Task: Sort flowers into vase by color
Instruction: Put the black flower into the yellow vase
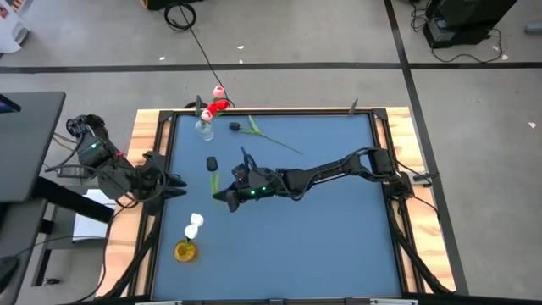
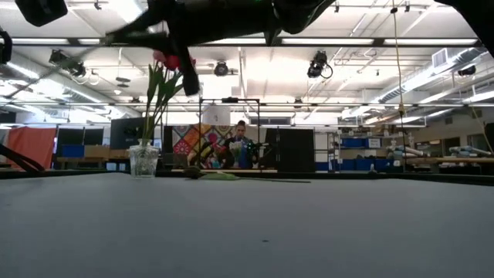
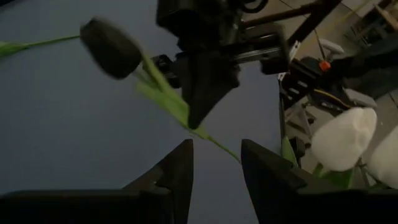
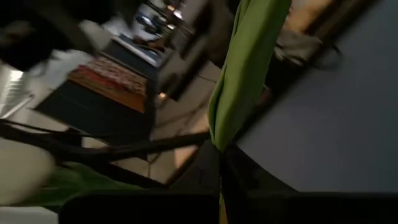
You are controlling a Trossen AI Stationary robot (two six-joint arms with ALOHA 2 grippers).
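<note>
Blue tabletop sitting inside a wooden frame; black cable trailing over the grey floor; a person sitting far behind.

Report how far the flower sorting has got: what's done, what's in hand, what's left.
Done: red and pink tulips stand in the clear vase, white tulips in the yellow vase. In hand: the right gripper is shut on the stem of a dark tulip, held above the table. Left: placing that flower, then the other dark tulip lying on the table. The left gripper is only partly open at the left edge.
</note>
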